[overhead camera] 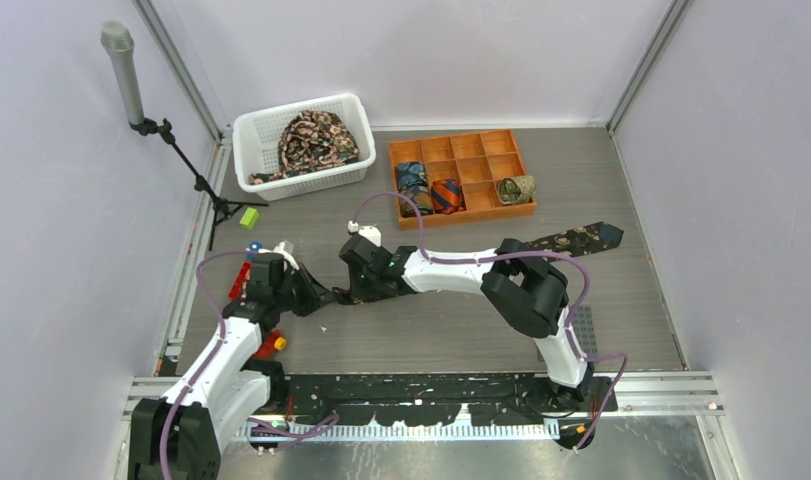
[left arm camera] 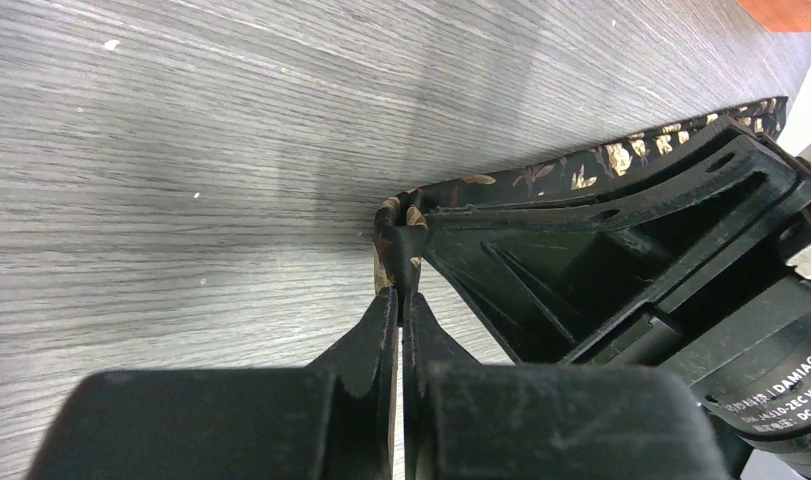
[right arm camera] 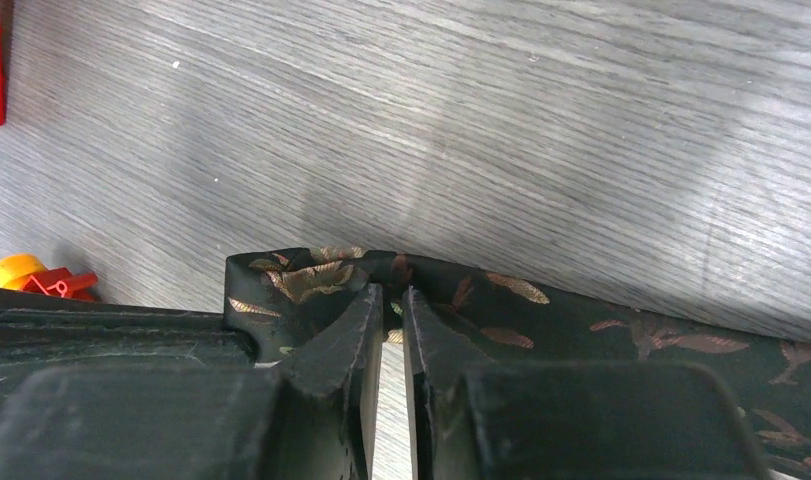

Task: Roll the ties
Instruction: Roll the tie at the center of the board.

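A long black tie with tan leaf print lies across the table; its wide pointed end (overhead camera: 581, 238) is at the right, its narrow end is folded at the left between the two grippers. My left gripper (overhead camera: 323, 296) is shut on that folded end (left arm camera: 396, 240). My right gripper (overhead camera: 349, 291) is closing on the same tie (right arm camera: 311, 275) just beside it, the fingertips at the fold's edge. Several more black printed ties (overhead camera: 316, 140) are heaped in the white basket (overhead camera: 249, 135). Four rolled ties, two bluish, one orange-red (overhead camera: 447, 195) and one olive (overhead camera: 516, 188), sit in the orange tray (overhead camera: 466, 150).
A microphone stand (overhead camera: 141, 110) stands at the far left. A green block (overhead camera: 248, 217) and red and yellow small parts (overhead camera: 271, 343) lie by the left arm. The right arm's elbow (overhead camera: 526, 290) reaches over the tie's middle. Grey walls enclose the table.
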